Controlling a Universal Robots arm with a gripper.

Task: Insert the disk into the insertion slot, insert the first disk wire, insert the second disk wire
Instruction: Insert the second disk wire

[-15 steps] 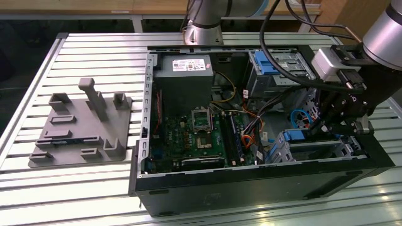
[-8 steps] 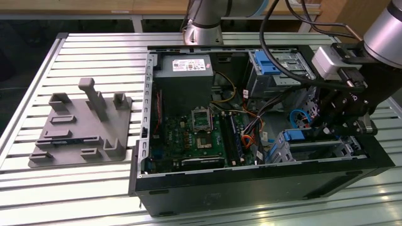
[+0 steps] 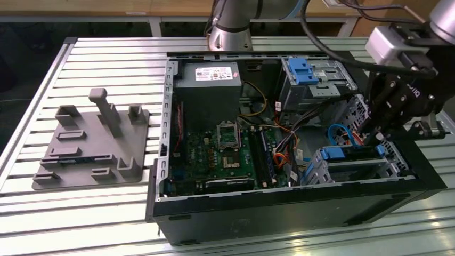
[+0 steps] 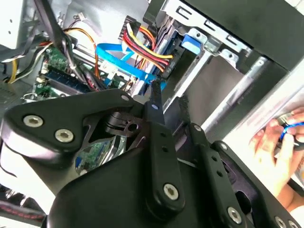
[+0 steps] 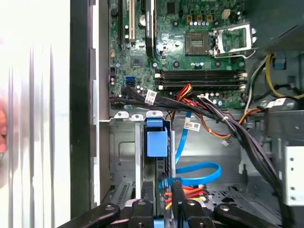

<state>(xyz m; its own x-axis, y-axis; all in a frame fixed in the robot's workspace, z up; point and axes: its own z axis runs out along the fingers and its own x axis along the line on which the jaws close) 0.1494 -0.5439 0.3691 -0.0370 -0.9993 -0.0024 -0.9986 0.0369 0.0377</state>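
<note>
The disk (image 3: 350, 155) in its blue carrier (image 5: 156, 138) sits inside the insertion slot (image 3: 366, 172), the silver bay at the near corner of the black case on the exterior view's right. My gripper (image 3: 369, 140) reaches down into the case right beside that bay. In the first wrist view the gripper (image 5: 163, 187) has its fingers close together around the plug end of a flat blue disk wire (image 5: 197, 170). A red and yellow wire bundle (image 5: 186, 192) lies just beside one finger. The second wrist view shows a fingertip (image 4: 155, 97) touching the blue wire (image 4: 118, 57).
A grey fixture plate (image 3: 89, 144) lies on the slatted table at the exterior view's left. Inside the case are the motherboard (image 3: 220, 154), power supply (image 3: 210, 74), a blue-latched cage (image 3: 306, 72) and thick black cables (image 5: 247, 142). A person's hand (image 4: 278, 142) is outside the case wall.
</note>
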